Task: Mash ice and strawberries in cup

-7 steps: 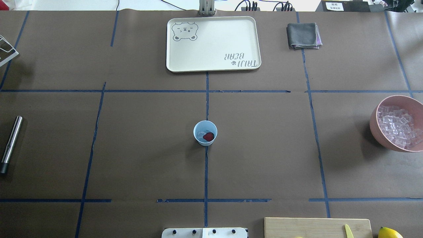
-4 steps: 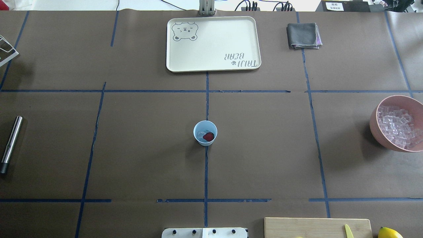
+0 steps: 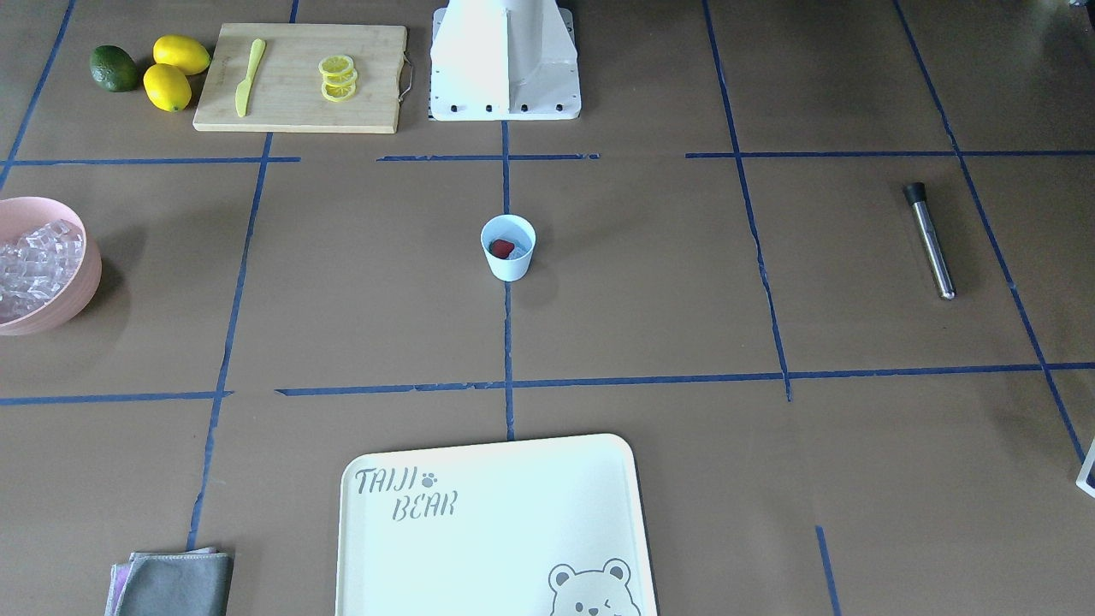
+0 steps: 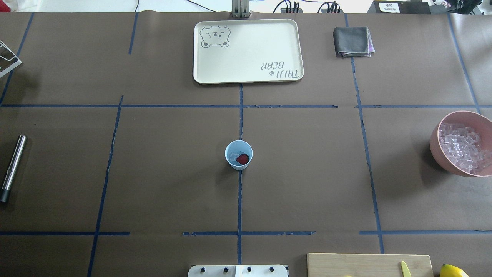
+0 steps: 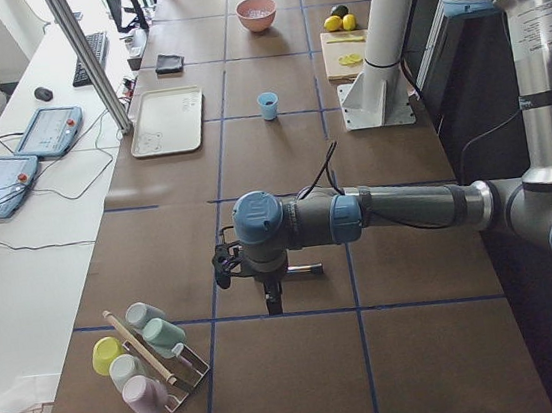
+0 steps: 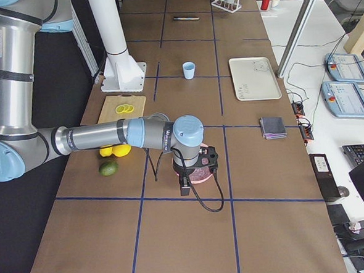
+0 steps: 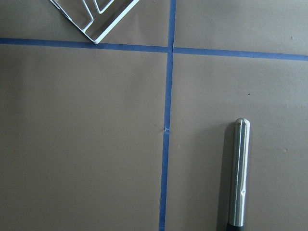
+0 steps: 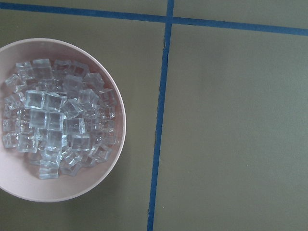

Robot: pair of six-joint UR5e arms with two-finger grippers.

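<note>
The light-blue cup stands upright at the table's middle, on a blue tape line. Inside it lie a small red strawberry and a few clear ice cubes; the front view shows the cup and berry too. More ice fills a pink bowl at the right edge. The left gripper shows only in the left side view, hanging over a metal rod. The right gripper shows only in the right side view, over the bowl. I cannot tell whether either is open or shut.
A cream bear tray lies at the far middle, with a folded grey cloth to its right. A cutting board carries lemon slices and a yellow knife, beside lemons and a lime. A white wire rack holds cups at the far left.
</note>
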